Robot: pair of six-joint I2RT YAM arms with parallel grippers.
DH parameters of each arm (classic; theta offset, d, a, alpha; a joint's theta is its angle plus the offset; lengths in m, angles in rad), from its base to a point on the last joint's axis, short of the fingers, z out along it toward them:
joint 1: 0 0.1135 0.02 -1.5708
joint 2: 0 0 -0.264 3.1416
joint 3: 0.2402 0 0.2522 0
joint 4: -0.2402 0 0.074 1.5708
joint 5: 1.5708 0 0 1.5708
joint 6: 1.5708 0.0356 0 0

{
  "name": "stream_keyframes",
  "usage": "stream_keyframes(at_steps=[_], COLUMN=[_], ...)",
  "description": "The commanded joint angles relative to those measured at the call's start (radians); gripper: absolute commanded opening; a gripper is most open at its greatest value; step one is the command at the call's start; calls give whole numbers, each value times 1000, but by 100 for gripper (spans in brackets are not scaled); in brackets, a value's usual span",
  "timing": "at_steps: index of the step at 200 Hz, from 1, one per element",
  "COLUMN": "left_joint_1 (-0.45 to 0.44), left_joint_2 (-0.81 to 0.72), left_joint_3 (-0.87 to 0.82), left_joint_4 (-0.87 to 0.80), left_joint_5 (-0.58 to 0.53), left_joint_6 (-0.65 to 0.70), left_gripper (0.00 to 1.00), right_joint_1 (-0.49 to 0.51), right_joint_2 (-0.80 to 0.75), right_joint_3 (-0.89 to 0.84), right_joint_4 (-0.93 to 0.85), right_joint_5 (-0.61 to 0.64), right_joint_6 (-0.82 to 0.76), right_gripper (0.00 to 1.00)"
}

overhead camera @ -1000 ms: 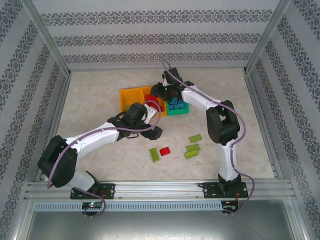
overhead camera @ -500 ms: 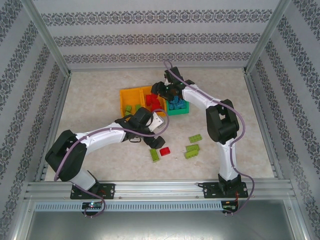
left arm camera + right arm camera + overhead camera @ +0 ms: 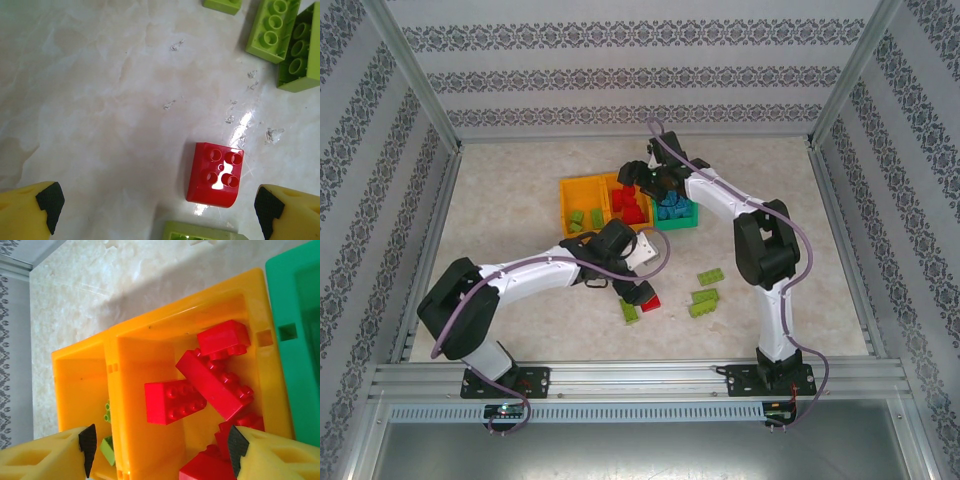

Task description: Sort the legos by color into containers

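Left gripper (image 3: 157, 202): jaws are spread wide just above a loose red lego (image 3: 214, 175) on the table (image 3: 100, 100). Right gripper (image 3: 162, 445): jaws are parted and empty over the middle orange container (image 3: 175, 315), in which red legos (image 3: 215, 380) are piled.

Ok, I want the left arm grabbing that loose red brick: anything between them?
Nothing visible does. The left gripper hangs open over the red brick, bare table between; a lime brick lies close beside it.
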Motion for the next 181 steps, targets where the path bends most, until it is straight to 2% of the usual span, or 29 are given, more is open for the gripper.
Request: stream_keyframes(at_steps=[1,72,109,181], left_joint_1=[-26,-72,-124,-170], left_joint_2=[15,58,112,235], left_joint_3=[22,40,64,138], left_joint_4=[-47,-60,-71,-120], left_joint_5=[-12,12,-60,-134], left_joint_6=[60,92,88,84], left_gripper=[100,97,96,86], right_joint_1=[-2,-43,-93,-224], right_joint_2=[-96,-236,-320,-475], right_joint_3=[-30,-154,-260,-486], right_joint_4=[17,41,57,83], right_joint_5=[-24,-14,2,-5], right_joint_6=[-32,-51,-50,-58], right_gripper=[74,77,78,80])
